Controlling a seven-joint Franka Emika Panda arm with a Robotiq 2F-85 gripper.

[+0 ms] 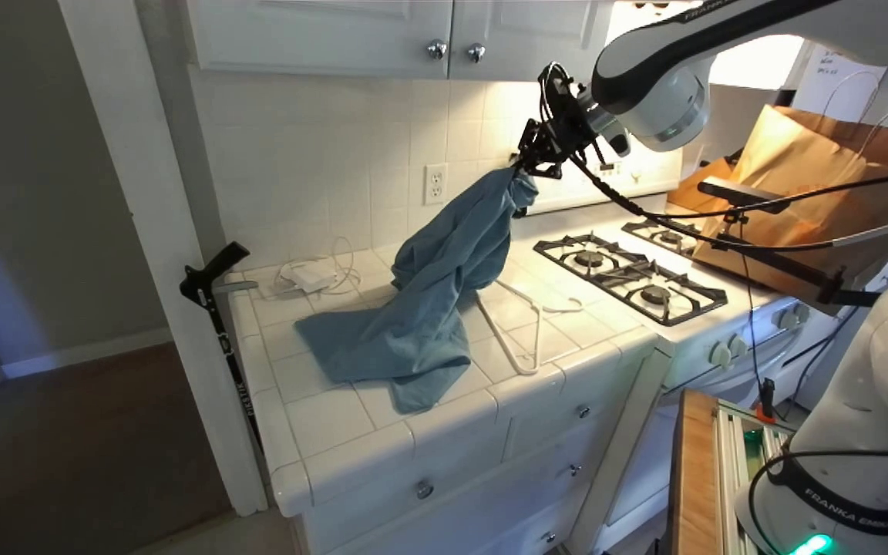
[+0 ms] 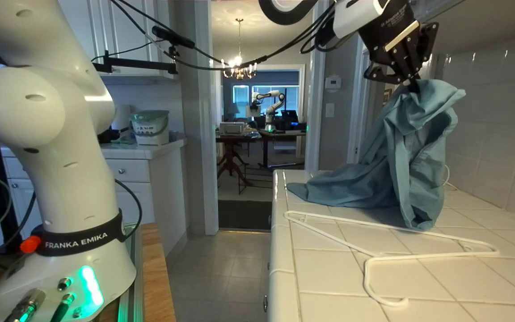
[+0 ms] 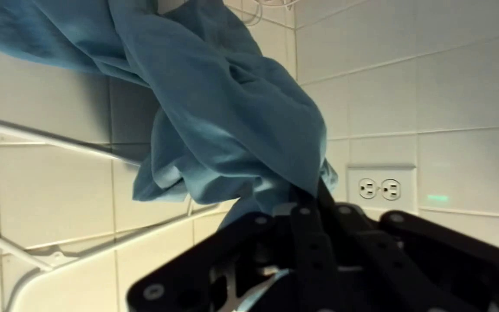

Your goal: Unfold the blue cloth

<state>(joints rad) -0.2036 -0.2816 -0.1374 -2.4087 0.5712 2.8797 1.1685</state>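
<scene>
The blue cloth hangs from my gripper in a twisted, bunched column. Its lower part spreads in folds over the white tiled counter. In an exterior view the cloth is pinched at its top by the gripper, and a corner lies flat toward the counter edge. In the wrist view the cloth runs up and left from the gripper. The fingers are close together, shut on the cloth, and folds hide the fingertips.
A white hanger lies on the counter beside the cloth. A white charger with cable is by the wall. Stove burners and a paper bag stand beyond. A black stick leans at the counter's end. An outlet is on the wall.
</scene>
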